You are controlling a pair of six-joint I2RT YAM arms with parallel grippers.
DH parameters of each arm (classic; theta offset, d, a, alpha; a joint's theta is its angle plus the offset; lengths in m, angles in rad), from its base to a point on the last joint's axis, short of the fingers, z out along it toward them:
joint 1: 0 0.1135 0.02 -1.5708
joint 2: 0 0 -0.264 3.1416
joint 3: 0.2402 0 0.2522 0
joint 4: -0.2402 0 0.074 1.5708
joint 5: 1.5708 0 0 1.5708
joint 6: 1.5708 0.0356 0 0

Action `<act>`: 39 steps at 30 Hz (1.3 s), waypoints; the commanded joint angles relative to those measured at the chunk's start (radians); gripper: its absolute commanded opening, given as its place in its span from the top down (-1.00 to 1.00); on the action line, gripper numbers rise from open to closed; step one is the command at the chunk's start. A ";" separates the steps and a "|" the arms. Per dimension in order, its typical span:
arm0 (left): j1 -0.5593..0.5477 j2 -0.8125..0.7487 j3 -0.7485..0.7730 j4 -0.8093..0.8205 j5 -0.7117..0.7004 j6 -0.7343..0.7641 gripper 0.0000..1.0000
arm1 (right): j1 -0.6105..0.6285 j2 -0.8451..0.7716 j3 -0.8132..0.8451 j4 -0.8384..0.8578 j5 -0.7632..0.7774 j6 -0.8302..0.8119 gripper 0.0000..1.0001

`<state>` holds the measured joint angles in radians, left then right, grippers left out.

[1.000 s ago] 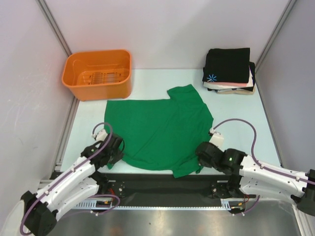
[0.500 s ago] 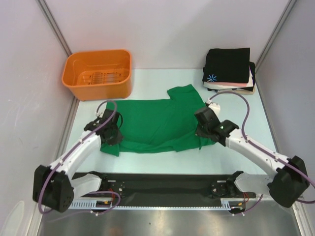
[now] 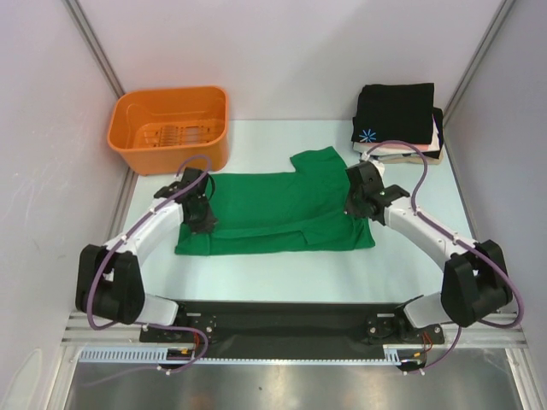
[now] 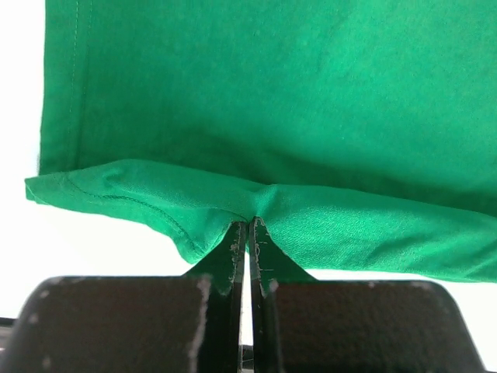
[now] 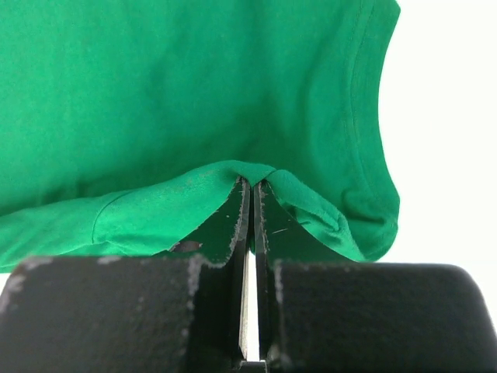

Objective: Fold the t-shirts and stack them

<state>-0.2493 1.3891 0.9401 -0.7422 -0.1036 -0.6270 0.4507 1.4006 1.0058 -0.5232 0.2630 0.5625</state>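
The bright green t-shirt (image 3: 273, 213) lies on the table, its near side doubled back over the middle. My left gripper (image 3: 203, 215) is shut on the shirt's left hem edge, seen pinched in the left wrist view (image 4: 248, 221). My right gripper (image 3: 356, 205) is shut on the near side's right end, by the shoulder, seen pinched in the right wrist view (image 5: 252, 180). One sleeve (image 3: 320, 160) sticks out at the far side. A stack of folded t-shirts stands at the back right, the black one with a starburst mark (image 3: 395, 114) on top, pink and white ones under it.
An orange plastic basket (image 3: 171, 128) stands at the back left, close to my left arm. The white table (image 3: 282, 273) has bare surface in front of the shirt. Grey walls close in both sides.
Both grippers have carried the shirt's near side edge away from the table's front edge toward the back, folding the near side over the middle. The shirt now covers a shorter strip.
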 commanded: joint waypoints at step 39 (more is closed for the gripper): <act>0.035 -0.095 -0.178 0.155 0.001 -0.020 -0.14 | -0.270 -0.152 -0.328 0.193 -0.323 -0.006 -0.32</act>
<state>-0.1894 1.2835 0.7605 -0.6285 -0.0662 -0.6300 0.1795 1.2659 0.6735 -0.3820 -0.0399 0.5571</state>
